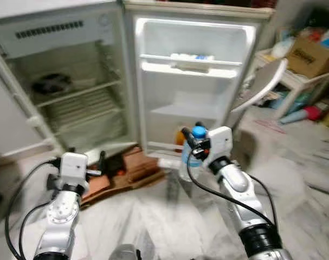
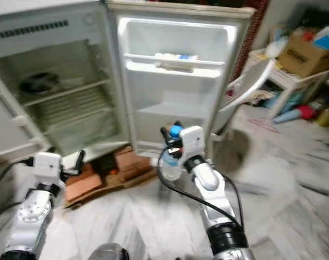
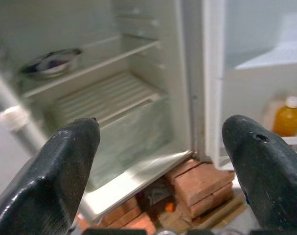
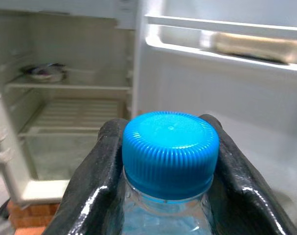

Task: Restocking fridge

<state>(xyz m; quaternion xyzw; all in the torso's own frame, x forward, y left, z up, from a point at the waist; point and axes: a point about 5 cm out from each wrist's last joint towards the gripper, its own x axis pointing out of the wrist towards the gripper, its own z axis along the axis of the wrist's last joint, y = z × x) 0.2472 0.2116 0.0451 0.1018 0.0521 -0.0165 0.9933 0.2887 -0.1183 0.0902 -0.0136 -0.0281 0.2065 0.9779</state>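
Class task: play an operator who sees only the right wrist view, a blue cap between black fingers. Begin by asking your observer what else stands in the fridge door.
Observer: An orange bottle stands on the door's bottom shelf.
Operator: Where is the left gripper?
Observer: The left gripper is open, facing the fridge's lower compartment.
Operator: What does the fridge stand on?
Observer: On bricks.
Operator: And my bottle?
Observer: The water bottle, in the right gripper, is near the door.

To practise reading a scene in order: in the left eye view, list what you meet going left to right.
Bowl on the fridge shelf → left gripper → bricks under the fridge → blue-capped water bottle held by the right gripper → white chair → cardboard box.
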